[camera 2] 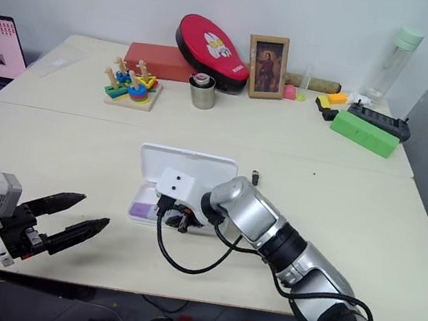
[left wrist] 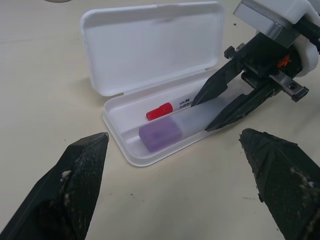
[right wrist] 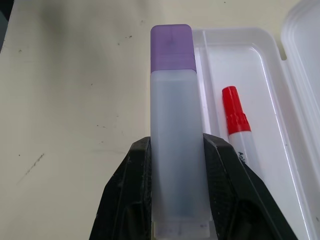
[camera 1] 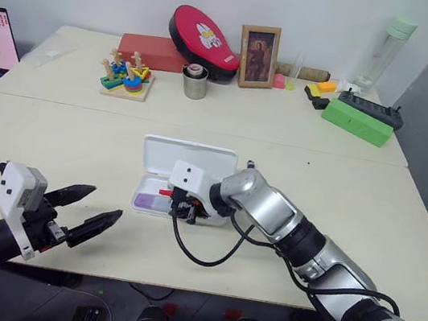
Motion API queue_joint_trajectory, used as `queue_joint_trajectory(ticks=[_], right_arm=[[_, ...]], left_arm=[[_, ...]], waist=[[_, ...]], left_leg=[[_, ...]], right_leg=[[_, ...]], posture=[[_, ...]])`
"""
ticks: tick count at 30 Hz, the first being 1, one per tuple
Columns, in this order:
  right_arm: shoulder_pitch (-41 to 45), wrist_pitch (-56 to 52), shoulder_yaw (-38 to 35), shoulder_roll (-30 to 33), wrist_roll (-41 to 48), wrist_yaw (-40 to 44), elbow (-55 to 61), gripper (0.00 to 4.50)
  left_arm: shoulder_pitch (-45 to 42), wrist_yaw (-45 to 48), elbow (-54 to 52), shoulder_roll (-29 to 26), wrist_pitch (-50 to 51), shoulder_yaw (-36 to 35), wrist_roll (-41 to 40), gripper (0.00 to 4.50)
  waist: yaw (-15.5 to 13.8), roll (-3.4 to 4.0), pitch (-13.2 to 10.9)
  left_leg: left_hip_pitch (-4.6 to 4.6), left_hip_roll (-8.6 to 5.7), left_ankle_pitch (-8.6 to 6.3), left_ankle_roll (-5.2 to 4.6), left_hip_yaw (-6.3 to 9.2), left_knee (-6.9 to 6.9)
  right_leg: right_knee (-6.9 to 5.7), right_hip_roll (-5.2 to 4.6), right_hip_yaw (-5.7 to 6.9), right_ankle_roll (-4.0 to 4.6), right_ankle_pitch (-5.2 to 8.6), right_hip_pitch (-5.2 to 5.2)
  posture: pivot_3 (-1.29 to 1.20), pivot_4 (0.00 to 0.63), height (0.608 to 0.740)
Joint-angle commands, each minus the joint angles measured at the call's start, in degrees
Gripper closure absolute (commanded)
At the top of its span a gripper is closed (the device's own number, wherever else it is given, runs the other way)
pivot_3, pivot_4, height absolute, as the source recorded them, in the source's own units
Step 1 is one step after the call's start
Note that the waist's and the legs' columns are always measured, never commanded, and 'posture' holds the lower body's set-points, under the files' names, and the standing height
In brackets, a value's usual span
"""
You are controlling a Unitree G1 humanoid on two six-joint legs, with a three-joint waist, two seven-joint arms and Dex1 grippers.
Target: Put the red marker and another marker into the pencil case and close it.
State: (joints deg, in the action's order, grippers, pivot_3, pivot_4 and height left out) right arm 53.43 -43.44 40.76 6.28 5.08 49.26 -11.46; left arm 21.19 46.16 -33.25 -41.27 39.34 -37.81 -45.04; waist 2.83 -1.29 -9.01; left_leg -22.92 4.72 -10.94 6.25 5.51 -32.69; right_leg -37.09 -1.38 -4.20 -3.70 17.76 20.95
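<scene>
The white pencil case lies open at the table's middle, its lid folded back flat. In its tray lies the red marker, red cap toward my left, also seen as the red marker. My right gripper is shut on the pale barrel of another marker. Its purple cap sits low in the tray, along the front wall beside the red marker. I cannot tell whether it rests on the tray floor. My left gripper is open and holds nothing, near the table's front left edge, well apart from the case.
A wooden stacking toy, a metal cup, a red box with a red pad, a framed picture, a green box and a bottle stand along the back. A tiny black object lies right of the lid.
</scene>
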Motion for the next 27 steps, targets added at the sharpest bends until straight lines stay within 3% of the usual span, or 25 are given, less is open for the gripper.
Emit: queue_joint_trajectory(ticks=[1,10,14,17,24,27], right_arm=[[2.1,1.5,-2.1,-0.7,-0.9,0.7,1.0,2.35],[3.0,0.2,-6.1,-0.5,0.5,2.1,4.9,0.15],[3.0,-2.1,-10.1,1.0,3.1,3.5,9.7,0.07],[3.8,-5.1,-17.7,0.8,6.4,1.4,11.8,0.07],[9.0,-6.4,-40.2,1.0,7.7,-17.9,2.9,0.07],[9.5,-6.5,-44.6,3.0,5.4,-25.3,-2.5,0.07]], left_arm=[[-0.8,-0.6,-1.6,-0.8,-0.3,0.1,-1.0,0.0],[-2.7,-1.2,-1.3,-1.3,0.0,1.7,-1.2,0.0],[-5.1,-1.3,-0.8,-1.7,0.2,3.2,-1.4,0.0],[-8.1,-1.7,-0.1,-1.9,0.3,5.4,-1.3,0.0],[-18.4,-3.4,2.4,-0.6,-0.1,12.0,-1.9,0.0],[-23.7,-3.2,4.3,-0.2,-0.2,15.3,-2.3,0.0]], waist=[[0.0,0.0,0.0],[0.0,0.0,0.0],[-0.1,0.0,0.0],[-0.2,-0.01,0.0],[-0.9,-0.02,0.0],[-1.1,-0.07,0.0]], left_leg=[[0.0,0.0,0.0,0.0,0.0,0.0],[0.0,0.0,0.0,0.0,-0.01,0.0],[-0.01,0.0,0.0,0.0,0.0,0.0],[-0.01,0.0,0.0,0.0,0.0,0.0],[-0.01,-0.02,0.01,0.01,0.01,-0.06],[0.0,-0.04,0.0,0.01,0.0,-0.05]], right_leg=[[0.0,0.0,0.0,0.0,0.0,0.0],[0.0,0.0,0.0,0.0,0.0,0.0],[0.0,0.0,0.0,0.0,0.0,0.0],[0.0,0.0,0.0,0.0,0.0,-0.01],[0.01,-0.01,0.01,-0.08,-0.05,-0.05],[0.03,-0.01,0.0,-0.06,-0.06,-0.08]], posture=[[0.0,0.15,0.74],[0.0,0.15,0.74],[0.0,0.15,0.74],[0.0,0.15,0.74],[0.0,0.15,0.74],[0.0,0.15,0.74]])
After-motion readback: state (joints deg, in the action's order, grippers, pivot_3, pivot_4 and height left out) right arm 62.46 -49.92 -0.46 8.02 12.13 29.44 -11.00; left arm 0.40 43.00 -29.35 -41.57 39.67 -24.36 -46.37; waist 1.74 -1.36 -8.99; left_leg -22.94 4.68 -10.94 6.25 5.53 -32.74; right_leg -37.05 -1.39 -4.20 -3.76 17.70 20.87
